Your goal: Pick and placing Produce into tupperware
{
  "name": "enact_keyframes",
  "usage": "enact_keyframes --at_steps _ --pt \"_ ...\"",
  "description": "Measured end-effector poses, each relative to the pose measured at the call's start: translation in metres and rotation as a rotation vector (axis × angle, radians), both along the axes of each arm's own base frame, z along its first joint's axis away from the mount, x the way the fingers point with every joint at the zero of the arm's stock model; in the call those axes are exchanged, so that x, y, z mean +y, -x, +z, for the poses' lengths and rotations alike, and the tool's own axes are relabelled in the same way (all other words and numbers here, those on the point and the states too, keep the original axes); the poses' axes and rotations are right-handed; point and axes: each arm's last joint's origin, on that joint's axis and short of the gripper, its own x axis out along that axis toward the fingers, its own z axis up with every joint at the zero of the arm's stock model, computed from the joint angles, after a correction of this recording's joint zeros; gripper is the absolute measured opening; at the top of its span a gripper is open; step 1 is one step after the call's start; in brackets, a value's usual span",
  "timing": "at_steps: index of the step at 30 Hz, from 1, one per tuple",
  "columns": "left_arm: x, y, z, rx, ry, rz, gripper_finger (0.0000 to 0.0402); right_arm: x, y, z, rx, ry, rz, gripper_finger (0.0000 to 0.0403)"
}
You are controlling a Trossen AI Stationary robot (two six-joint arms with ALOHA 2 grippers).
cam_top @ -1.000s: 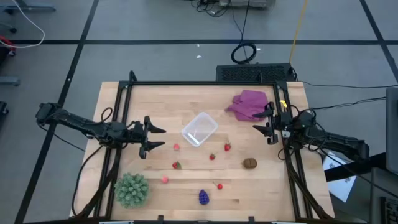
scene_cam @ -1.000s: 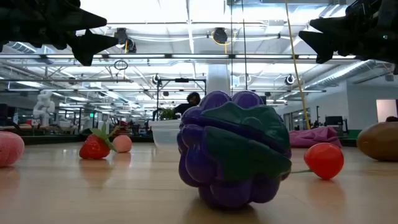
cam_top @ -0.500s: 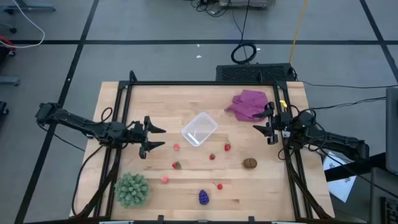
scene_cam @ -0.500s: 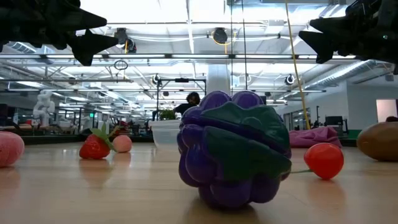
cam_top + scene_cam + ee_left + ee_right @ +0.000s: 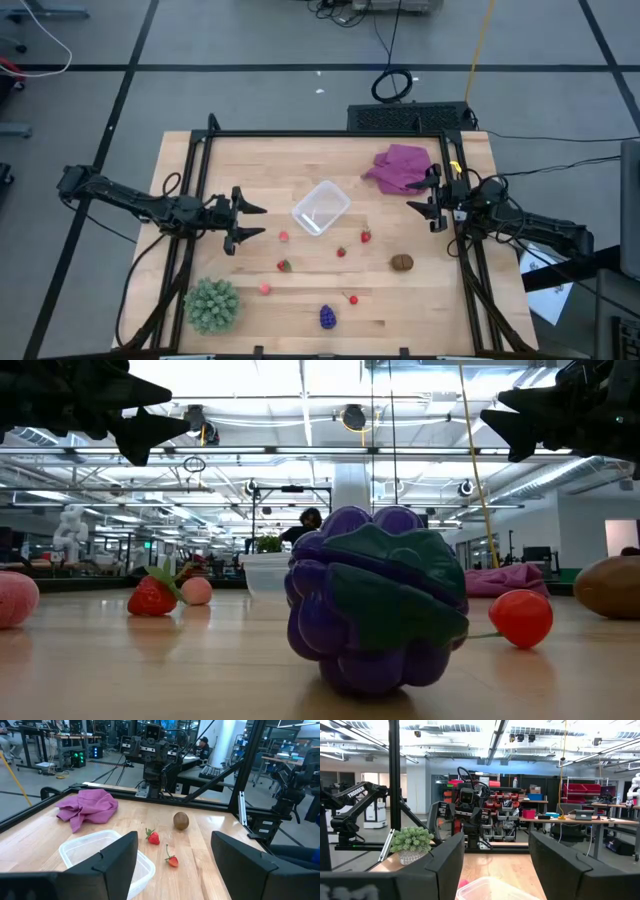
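Both arms just hover over the counter (image 5: 420, 300): left gripper (image 5: 250, 221) and right gripper (image 5: 416, 201) gape apart, holding nothing; clear tupperware (image 5: 321, 207) sits between them.

— What sort of place is this?

— A robotics lab, by the look of it. A wooden bench (image 5: 420, 300) in a black metal frame (image 5: 300, 135) stands on a grey floor marked with dark tape lines (image 5: 250, 68), with cables (image 5: 392, 85) trailing behind it.

— And beyond the bench?

— An open hall under strip lights (image 5: 300, 450) and exposed ceiling ducts. Another robot arm (image 5: 355, 802) stands there, along with racks of red bins (image 5: 582, 790), desks with computers (image 5: 65, 745), and a person seated at one (image 5: 202, 745).
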Motion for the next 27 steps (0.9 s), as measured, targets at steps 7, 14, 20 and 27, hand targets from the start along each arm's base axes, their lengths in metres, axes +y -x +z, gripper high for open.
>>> enact_keyframes --at_steps 7,14,20,27 --pt "0.0 0.0 0.0 0.0 0.0 0.0 0.0257 0.0 0.0 0.0 0.0 -0.001 0.0 0.0215" --pt "-0.0001 0.0 0.0 0.0 0.0 0.0 0.0257 0.0 0.0 0.0 0.0 0.0 0.0 0.0215" --pt "-0.0001 0.0 0.0 0.0 0.0 0.0 0.0257 0.0 0.0001 0.0004 -0.004 0.001 -0.001 0.0215" --pt "0.0004 0.0 0.001 -0.01 0.002 0.014 0.0257 0.0005 0.0014 0.0046 -0.047 -0.081 0.029 0.0215"
